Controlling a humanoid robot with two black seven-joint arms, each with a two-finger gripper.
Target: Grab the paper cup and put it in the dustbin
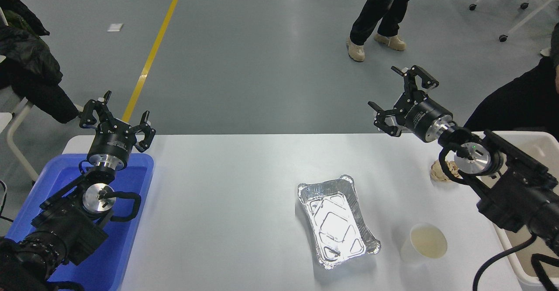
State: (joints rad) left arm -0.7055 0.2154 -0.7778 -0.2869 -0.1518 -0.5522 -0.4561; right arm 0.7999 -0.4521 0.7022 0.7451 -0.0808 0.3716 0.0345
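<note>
The paper cup (pixel 423 244) stands upright near the table's front right, white with a pale cream inside. Behind the right arm, at the right edge, sits the off-white dustbin (pixel 538 141), largely hidden. My right gripper (pixel 401 98) is open and empty, raised over the table's far right edge, well behind and above the cup. At the upper left my left gripper (pixel 117 114) is open and empty, parked over the blue tray.
A rectangular foil tray (pixel 337 219) lies just left of the cup. A crumpled brown paper ball (pixel 439 171) peeks out under the right wrist. The blue plastic tray (pixel 120 247) fills the table's left end. People stand and sit beyond the far edge.
</note>
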